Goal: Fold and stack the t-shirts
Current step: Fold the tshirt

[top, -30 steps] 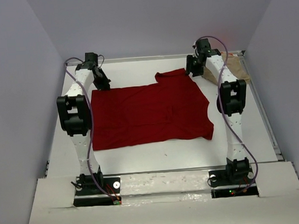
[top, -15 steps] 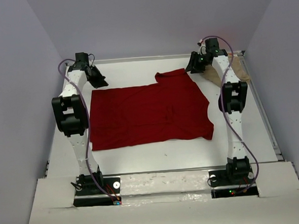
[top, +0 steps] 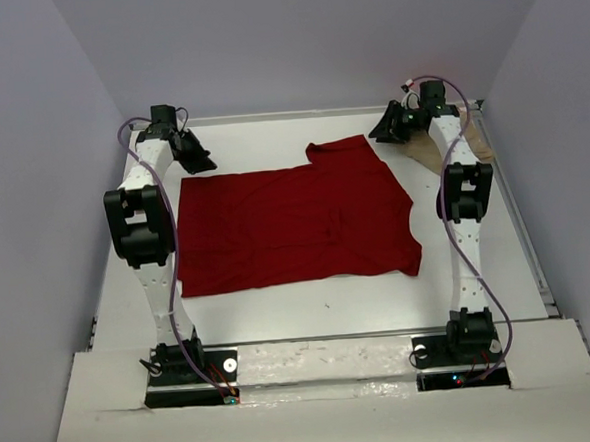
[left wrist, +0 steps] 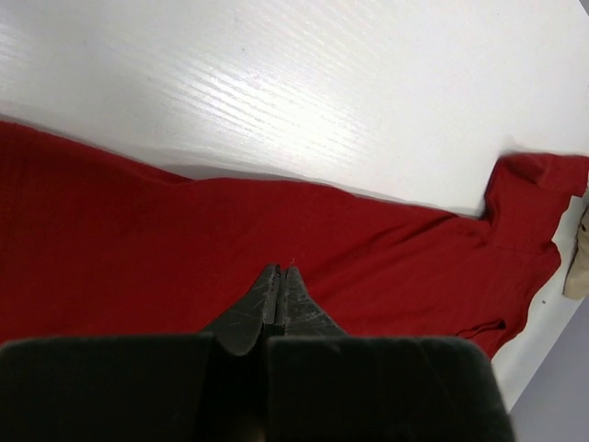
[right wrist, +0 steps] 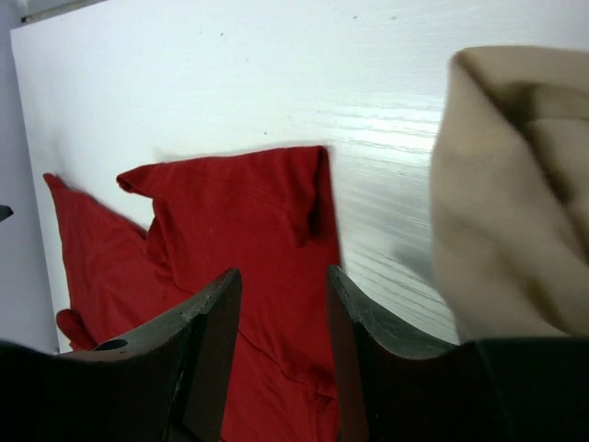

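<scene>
A second earlier my left hand (left wrist: 281, 273) had been at the far left corner of the red shirt (top: 295, 226). Since then I had moved that hand slightly towards the table's far edge. The hand now hung above the shirt's far edge, its fingers pressed tight together with no cloth between them. From that wrist I looked down on red cloth under the closed tips and bare white table (top: 310, 308) beyond the hem.

My right hand (right wrist: 283, 273) had also moved. It had been close over the sleeve (top: 336, 148) that sticks out at the shirt's far right, and I had since carried it back and to the right, towards the tan shirt (right wrist: 515, 184). Its fingers stood partly apart, a middling gap, gripping nothing. Through that gap I saw the red sleeve lying flat with its edge turned over. The bunched tan cloth was close on my right, apart from the red.

The red shirt itself had hardly shifted. It lay spread flat across the middle of the table between my two arms, not yet folded, with its sleeves at the right end. The tan shirt sat crumpled in the far right corner, partly hidden behind my right arm.
</scene>
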